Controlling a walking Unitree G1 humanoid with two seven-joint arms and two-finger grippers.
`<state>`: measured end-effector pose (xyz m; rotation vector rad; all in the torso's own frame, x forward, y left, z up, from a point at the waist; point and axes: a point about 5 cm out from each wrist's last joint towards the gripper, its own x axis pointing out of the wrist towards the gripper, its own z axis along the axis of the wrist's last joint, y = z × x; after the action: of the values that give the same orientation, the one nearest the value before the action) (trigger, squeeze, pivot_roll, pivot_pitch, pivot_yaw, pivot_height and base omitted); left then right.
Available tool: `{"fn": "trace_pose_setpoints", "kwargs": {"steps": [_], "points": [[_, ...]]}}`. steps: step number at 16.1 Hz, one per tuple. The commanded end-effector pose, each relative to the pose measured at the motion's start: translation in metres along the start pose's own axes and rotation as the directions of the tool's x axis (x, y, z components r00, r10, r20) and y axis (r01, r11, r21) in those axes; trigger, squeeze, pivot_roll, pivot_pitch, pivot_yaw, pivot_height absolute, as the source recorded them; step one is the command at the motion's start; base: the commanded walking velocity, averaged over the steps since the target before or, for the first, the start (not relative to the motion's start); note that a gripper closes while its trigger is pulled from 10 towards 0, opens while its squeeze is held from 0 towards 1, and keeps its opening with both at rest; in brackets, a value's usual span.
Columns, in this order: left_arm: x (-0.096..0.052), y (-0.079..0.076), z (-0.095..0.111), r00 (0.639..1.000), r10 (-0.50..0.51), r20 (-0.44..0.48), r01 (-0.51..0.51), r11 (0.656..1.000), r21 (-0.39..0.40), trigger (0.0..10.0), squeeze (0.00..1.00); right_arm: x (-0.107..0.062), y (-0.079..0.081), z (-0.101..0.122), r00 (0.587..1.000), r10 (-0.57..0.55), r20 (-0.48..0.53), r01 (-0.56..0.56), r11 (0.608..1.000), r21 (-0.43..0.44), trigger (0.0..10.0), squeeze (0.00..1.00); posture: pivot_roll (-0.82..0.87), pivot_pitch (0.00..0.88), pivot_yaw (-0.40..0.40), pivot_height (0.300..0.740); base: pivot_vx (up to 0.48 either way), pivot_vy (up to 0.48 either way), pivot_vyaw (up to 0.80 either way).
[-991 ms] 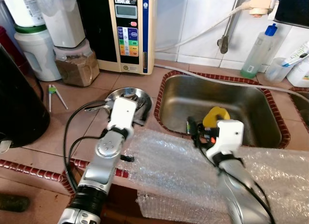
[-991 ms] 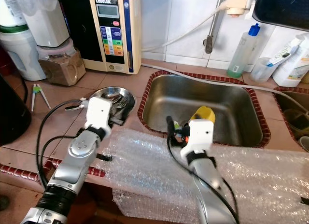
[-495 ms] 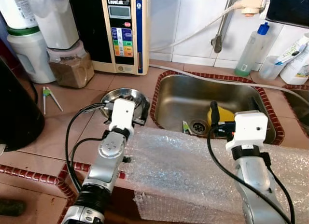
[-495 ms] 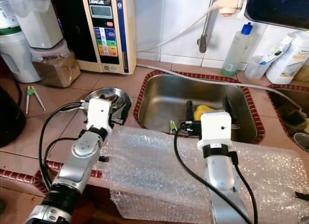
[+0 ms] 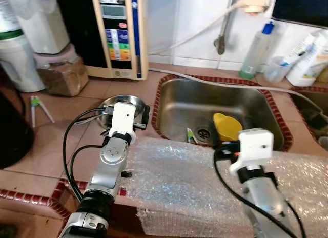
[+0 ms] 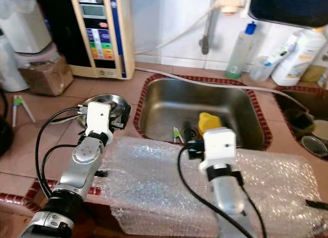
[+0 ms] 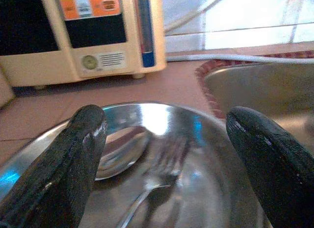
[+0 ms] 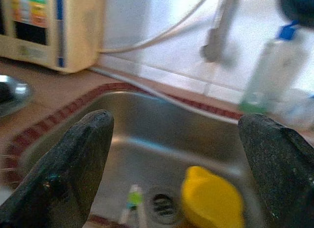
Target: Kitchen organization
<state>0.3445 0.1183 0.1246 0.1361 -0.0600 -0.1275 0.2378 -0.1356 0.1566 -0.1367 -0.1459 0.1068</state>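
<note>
The terracotta-tiled counter [image 5: 61,140] is crowded, and that is where trouble could start. The sheet of clear bubble wrap [image 5: 184,181] draped over its front edge lies under the right arm, so a forearm dragging back could snag it and pull it to the floor. The rectangular stainless steel sink [image 5: 179,102] holds a yellow plastic scoop-like piece [image 5: 227,126] by the drain, with a small green-and-white item just beside it. The right pincer [image 8: 179,174] hangs spread open above that basin, holding nothing. A descent from here could nudge the yellow piece aside rather than straddle it. The round shiny steel bowl [image 7: 196,134] sits on the counter just left of the sink, with a metal spoon [image 7: 120,152] and a metal fork [image 7: 157,176] lying inside. The left pincer [image 7: 167,164] hovers open at its rim and could tip the light bowl if it presses one edge.
</note>
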Motion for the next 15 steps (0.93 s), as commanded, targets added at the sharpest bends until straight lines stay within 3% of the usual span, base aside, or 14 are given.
{"fn": "trace_pose_setpoints", "kwargs": {"steps": [1, 3, 5, 9, 12, 14, 15], "points": [[0.003, 0.0, 0.001, 1.0, 0.013, -0.001, -0.013, 1.0, 0.014, 10.0, 0.0, -0.003, 0.004, 0.004, 1.0, 0.03, 0.001, -0.03, 0.999, 0.023, 10.0, 0.0, 0.02, 0.0, -0.018, 0.74, 0.0, 0.0, 0.0], [0.008, 0.005, 0.001, 0.997, 0.076, -0.005, -0.075, 0.997, 0.03, 10.0, 0.0, -0.008, 0.013, 0.005, 0.991, 0.13, -0.022, -0.126, 0.983, 0.136, 10.0, 0.0, 0.02, 0.0, -0.023, 0.74, 0.0, 0.0, 0.0], [0.012, 0.007, 0.001, 0.995, 0.095, -0.016, -0.094, 0.995, 0.026, 10.0, 0.0, -0.009, 0.015, 0.009, 0.983, 0.183, -0.014, -0.18, 0.976, 0.124, 10.0, 0.0, 0.01, 0.0, -0.031, 0.74, 0.0, 0.0, 0.27], [0.024, 0.008, 0.005, 0.991, 0.127, -0.033, -0.126, 0.992, 0.029, 10.0, 0.0, -0.011, 0.014, 0.006, 0.981, 0.19, -0.049, -0.184, 0.976, 0.114, 10.0, 0.0, 0.0, 0.0, -0.045, 0.74, 0.0, 0.0, 0.18], [0.033, 0.005, 0.003, 0.984, 0.125, -0.123, -0.123, 0.992, 0.021, 10.0, 0.0, -0.01, 0.014, 0.006, 0.979, 0.196, -0.057, -0.189, 0.975, 0.116, 10.0, 0.0, 0.0, 0.0, -0.032, 0.74, 0.0, 0.0, 0.0], [0.037, 0.003, 0.004, 0.984, 0.11, -0.138, -0.103, 0.993, 0.057, 10.0, 0.0, -0.01, 0.016, 0.006, 0.98, 0.191, -0.058, -0.183, 0.976, 0.116, 10.0, 0.0, 0.0, 0.0, -0.021, 0.74, 0.0, 0.0, 0.0], [0.04, 0.0, 0.002, 0.979, 0.088, -0.182, -0.068, 0.991, 0.114, 10.0, 0.0, -0.008, 0.019, 0.007, 0.98, 0.19, -0.053, -0.183, 0.976, 0.12, 10.0, 0.0, 0.0, 0.0, -0.007, 0.74, 0.0, 0.0, 0.0]]}}
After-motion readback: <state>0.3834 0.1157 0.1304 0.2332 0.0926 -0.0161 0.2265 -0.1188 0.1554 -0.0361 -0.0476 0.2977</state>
